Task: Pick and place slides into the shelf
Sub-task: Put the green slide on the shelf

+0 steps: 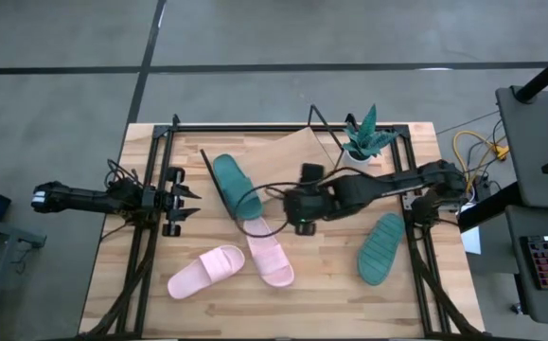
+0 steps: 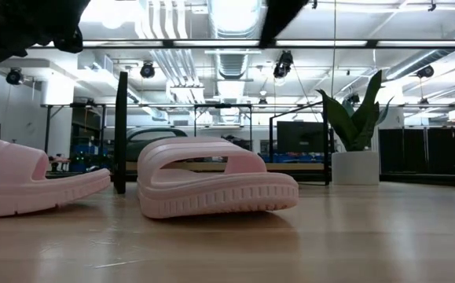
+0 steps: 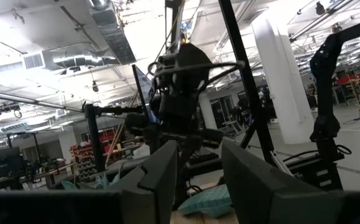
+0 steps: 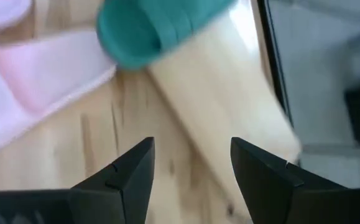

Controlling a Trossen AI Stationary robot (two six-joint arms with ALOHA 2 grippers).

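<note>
My right pincer (image 1: 275,210) hangs spread and empty over the shelf's (image 1: 288,156) lower edge, where one green slide (image 1: 233,180) lies. Two pink slides (image 1: 269,256) lie on open counter (image 1: 330,294) near me; another green slide (image 1: 381,248) lies beside the right frame. My left pincer (image 1: 190,201) waits spread at the left edge.

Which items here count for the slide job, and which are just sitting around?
Job items:
- green slide on the shelf
- green slide by the table's right edge
- two pink slides
- the shelf
- right end effector, open, near the shelf
- left end effector, open, at the table's left side

Lying about:
- potted plant
- cables off the table
</note>
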